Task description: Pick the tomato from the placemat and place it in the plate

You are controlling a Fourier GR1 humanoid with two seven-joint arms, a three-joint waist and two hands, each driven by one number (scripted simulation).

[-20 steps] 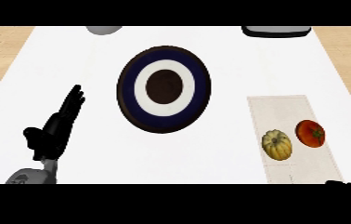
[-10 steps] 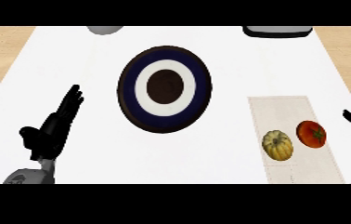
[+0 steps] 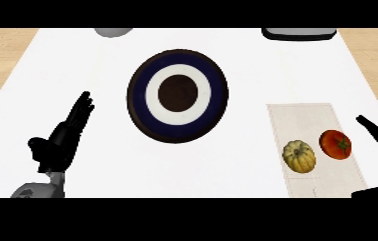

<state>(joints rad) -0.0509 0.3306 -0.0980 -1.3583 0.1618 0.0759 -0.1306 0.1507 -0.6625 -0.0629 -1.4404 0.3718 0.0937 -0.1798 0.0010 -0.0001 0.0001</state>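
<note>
Head view: white surface [image 3: 244,175] seen steeply from above.
Tomato: red tomato [image 3: 335,144] lies on the beige placemat [image 3: 310,120] at the right, just beside a yellowish ribbed squash [image 3: 299,156] on the same mat.
Plate: round plate [image 3: 177,95] with dark rim, white ring and brown centre sits mid-surface, well apart from the placemat, holding nothing.
Left robot hand: left robot hand [image 3: 63,137] shows at the lower left, fingers straight and spread, pointing up, touching nothing.
Right robot hand: right robot hand [image 3: 366,124] only peeks in at the right edge near the tomato; whether it is spread or curled cannot be told.
Far edge: grey object [image 3: 113,32] and dark tray-like object [image 3: 299,33], both cut off.
</note>
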